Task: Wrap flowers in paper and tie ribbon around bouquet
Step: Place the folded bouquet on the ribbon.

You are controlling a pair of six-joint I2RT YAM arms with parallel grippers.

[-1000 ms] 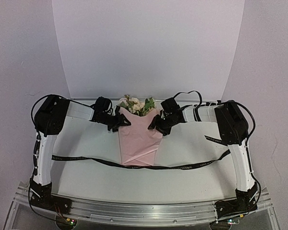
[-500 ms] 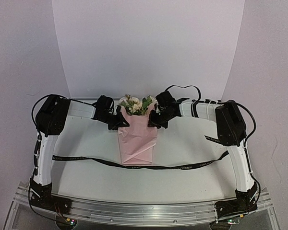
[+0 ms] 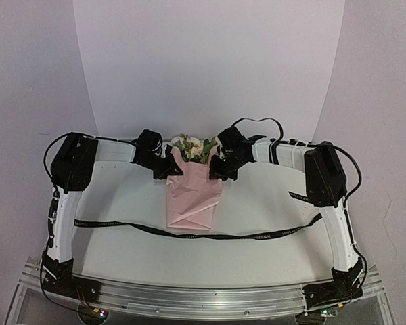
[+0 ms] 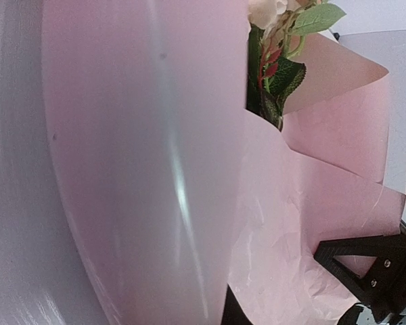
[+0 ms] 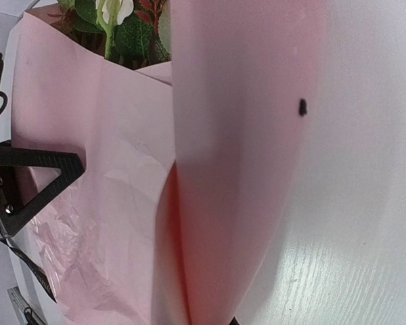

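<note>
The bouquet stands at the table's back centre, with pink and cream flowers (image 3: 195, 147) poking out of a cone of light-pink paper (image 3: 193, 196). My left gripper (image 3: 171, 167) is shut on the paper's upper left edge. My right gripper (image 3: 217, 169) is shut on the upper right edge. In both wrist views a paper fold (image 4: 142, 169) (image 5: 237, 169) fills the near view and hides most of my own jaws. Leaves (image 4: 284, 74) (image 5: 132, 34) show at the top of each. The black ribbon (image 3: 257, 235) lies flat across the table, passing just in front of the cone's lower edge.
The ribbon's left end (image 3: 78, 222) lies by the left arm, and its right end (image 3: 296, 196) curls up by the right arm. A white curved backdrop (image 3: 210, 68) rises behind the bouquet. An aluminium rail (image 3: 203, 298) runs along the near edge.
Both grippers closed on the paper's top corners and drew inward toward each other. The cone became narrower and its top shifted slightly back. The ribbon stayed put.
</note>
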